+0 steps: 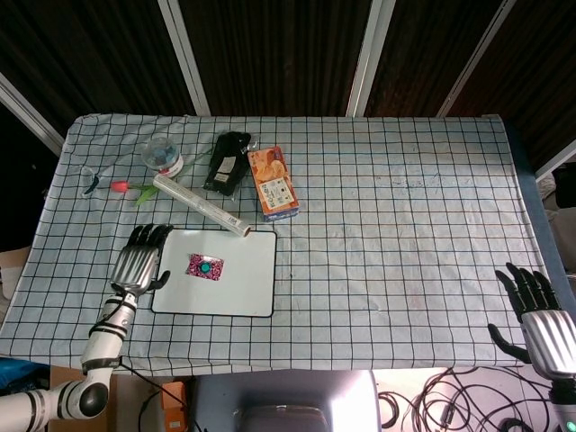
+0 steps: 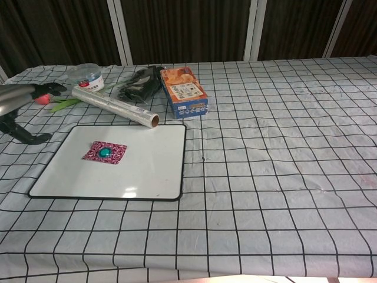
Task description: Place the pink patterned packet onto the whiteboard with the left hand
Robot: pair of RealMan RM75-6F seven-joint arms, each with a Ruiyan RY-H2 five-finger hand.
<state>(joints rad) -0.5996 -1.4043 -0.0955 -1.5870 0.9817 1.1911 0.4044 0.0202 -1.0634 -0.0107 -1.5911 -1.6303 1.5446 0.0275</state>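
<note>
- The pink patterned packet (image 1: 205, 266) lies flat on the whiteboard (image 1: 243, 288), in its upper left part, with only a small teal object touching it; judged from that, the placing looks done.
- The left hand (image 1: 139, 261) sits off the board's left edge, over the checked cloth of the bench (image 1: 405, 225). Its fingers (image 1: 144, 236) are spread and hold nothing, and the packet lies well to their right. A hand parked clear of the board like this suits a release.
- The right hand (image 1: 537, 315) hangs past the bench's near right corner, fingers apart and empty, far from the work; the task does not call on it.
- Beyond the left fingers lie a foil roll (image 1: 200, 205), an orange box (image 1: 273, 183), a black pouch (image 1: 226, 162), a small round tub (image 1: 163, 154) and a red flower (image 1: 121, 186).
- In the chest view the left hand is cut off by the frame's edge; the right does not show there at all.
- The teal object on the packet is too small to identify.
</note>
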